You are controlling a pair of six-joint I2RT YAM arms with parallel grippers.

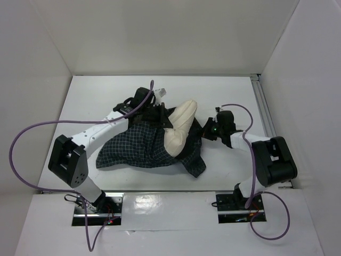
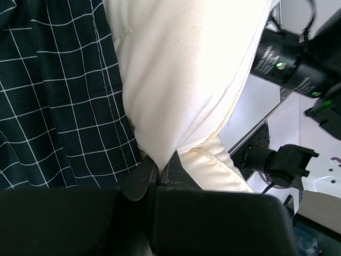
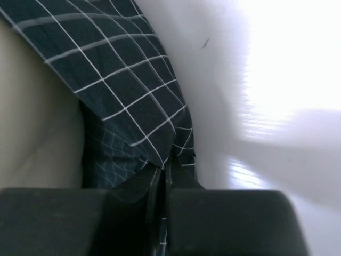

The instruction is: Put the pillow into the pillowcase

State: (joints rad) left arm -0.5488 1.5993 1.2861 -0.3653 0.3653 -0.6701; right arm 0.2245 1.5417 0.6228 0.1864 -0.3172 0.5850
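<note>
The cream pillow (image 1: 180, 129) lies at mid-table with its lower half bare against the dark checked pillowcase (image 1: 133, 146) and its upper end poking out toward the back. My left gripper (image 1: 159, 114) sits at the pillow's upper left, shut on a pinch of the cream pillow (image 2: 176, 80) fabric, its jaws closed (image 2: 161, 168) beside the pillowcase (image 2: 58, 90). My right gripper (image 1: 205, 133) is at the right side of the bundle, shut (image 3: 164, 169) on a fold of the pillowcase (image 3: 122, 90) edge. A sliver of the pillow (image 3: 32, 122) shows at the left of the right wrist view.
White walls enclose the white table (image 1: 85, 101) on three sides. A metal rail (image 1: 264, 106) runs along the right edge. A purple cable (image 1: 37, 128) loops over the left side. The right arm's body (image 2: 298, 64) shows in the left wrist view.
</note>
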